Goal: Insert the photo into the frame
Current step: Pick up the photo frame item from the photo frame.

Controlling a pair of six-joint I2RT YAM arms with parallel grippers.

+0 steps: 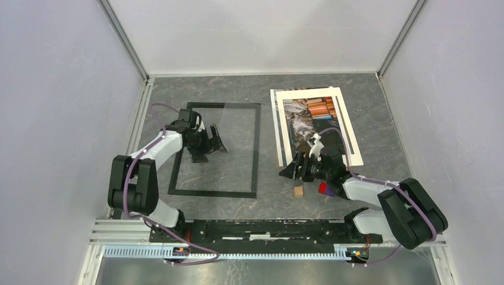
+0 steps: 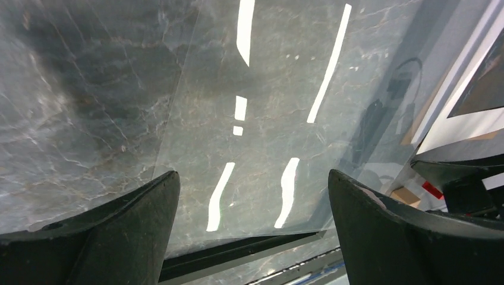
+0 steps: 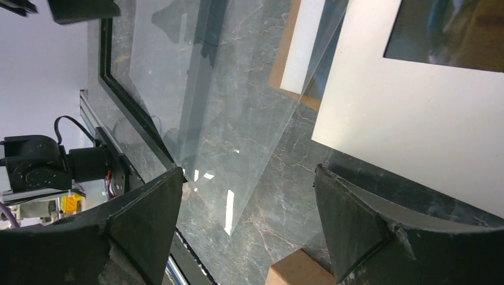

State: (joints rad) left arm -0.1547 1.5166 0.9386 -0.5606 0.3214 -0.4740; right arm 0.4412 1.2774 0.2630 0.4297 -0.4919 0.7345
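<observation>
The black frame (image 1: 257, 148) lies flat on the left half of the table, with a clear pane (image 2: 267, 119) askew over it. My left gripper (image 1: 208, 145) hovers inside the frame's upper left part, open, with only the pane and the frame's rim (image 2: 238, 252) below its jaws (image 2: 252, 196). The photo (image 1: 306, 116) lies at the right under a white mat (image 1: 350, 136). At the mat's lower left corner my right gripper (image 1: 295, 169) stands open and holds nothing (image 3: 246, 202). The right wrist view also shows the pane (image 3: 196, 89), the frame's rim (image 3: 136, 119) and the mat (image 3: 404, 119).
A brown backing board (image 1: 278, 148) peeks out along the mat's left side. A small wooden block (image 1: 298, 190) sits just below the right gripper, block (image 3: 297, 273) close to its right finger. A red object (image 1: 325, 188) lies beside the right arm. Grey walls close in the table.
</observation>
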